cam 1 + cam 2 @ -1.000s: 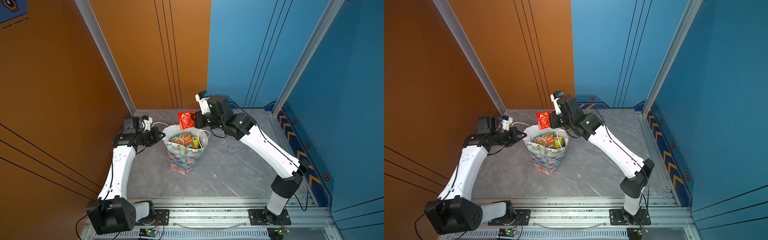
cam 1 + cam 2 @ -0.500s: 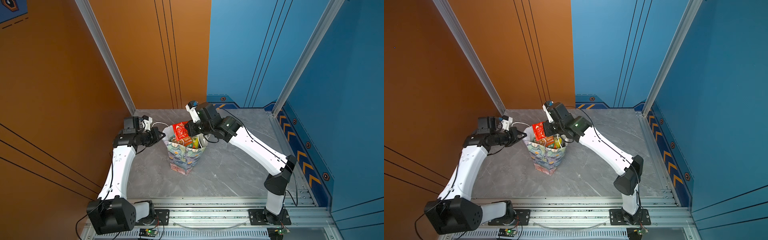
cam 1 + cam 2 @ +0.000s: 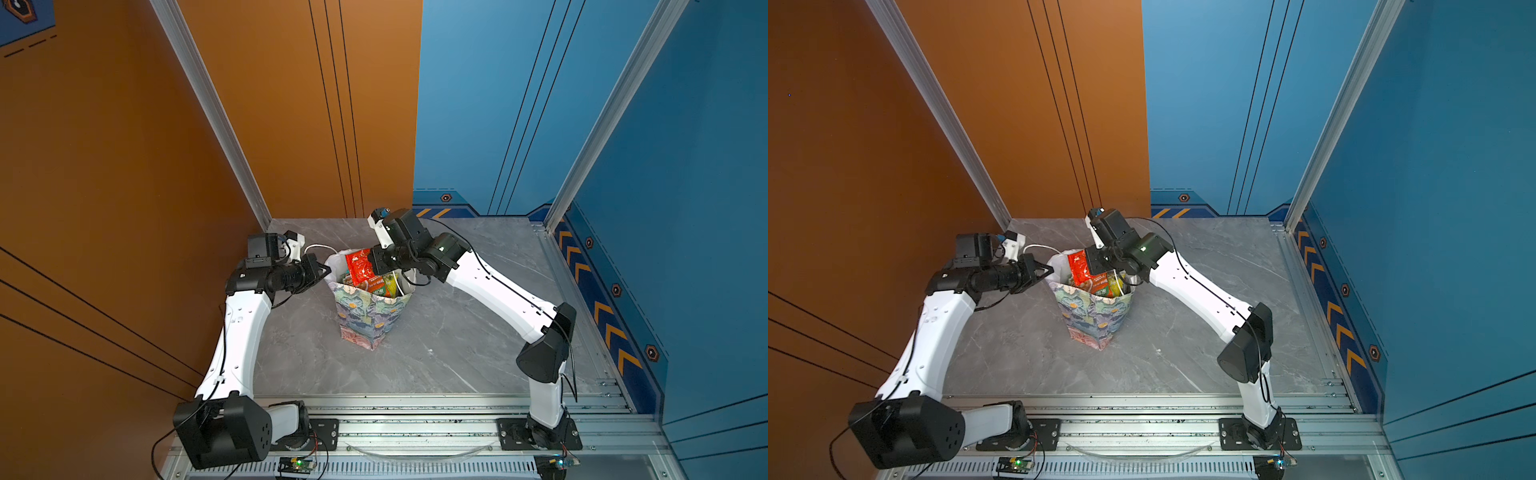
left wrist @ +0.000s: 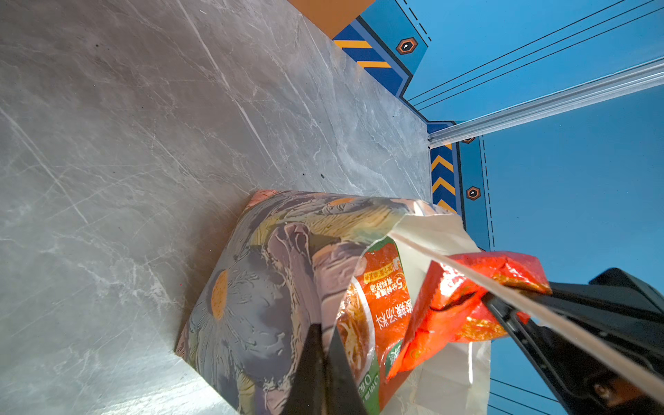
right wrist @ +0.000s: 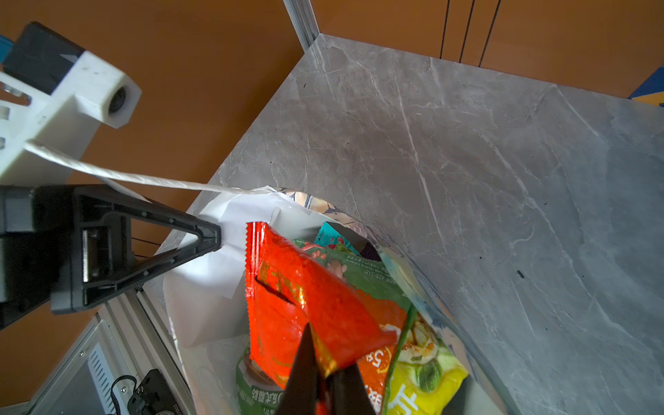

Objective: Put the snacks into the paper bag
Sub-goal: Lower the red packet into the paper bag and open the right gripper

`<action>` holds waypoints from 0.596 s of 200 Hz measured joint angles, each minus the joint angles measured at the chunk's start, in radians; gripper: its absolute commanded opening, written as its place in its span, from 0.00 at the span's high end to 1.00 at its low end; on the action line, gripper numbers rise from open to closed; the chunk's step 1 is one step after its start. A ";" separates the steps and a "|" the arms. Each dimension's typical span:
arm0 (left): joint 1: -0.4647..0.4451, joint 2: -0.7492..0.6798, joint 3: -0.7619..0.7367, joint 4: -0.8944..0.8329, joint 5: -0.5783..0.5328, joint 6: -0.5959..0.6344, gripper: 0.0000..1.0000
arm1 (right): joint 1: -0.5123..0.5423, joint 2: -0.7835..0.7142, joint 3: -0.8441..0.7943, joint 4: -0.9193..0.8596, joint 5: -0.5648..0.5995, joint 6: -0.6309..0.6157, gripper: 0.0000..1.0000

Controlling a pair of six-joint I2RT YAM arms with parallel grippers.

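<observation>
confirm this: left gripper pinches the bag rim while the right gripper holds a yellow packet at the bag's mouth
No. The right gripper holds a red packet, not a yellow one, as the right wrist view shows; the yellow packet lies inside the bag. The left gripper does pinch the rim.

A red packet [image 4: 442, 323], apparently pinched by the right gripper [image 4: 503, 295], hangs over the floral paper bag [image 4: 258, 287] on a grey bench [image 4: 143, 143].
</observation>
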 measured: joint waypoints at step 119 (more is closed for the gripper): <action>0.000 0.000 0.000 0.001 0.002 0.000 1.00 | -0.019 -0.086 -0.015 0.018 0.001 0.006 0.21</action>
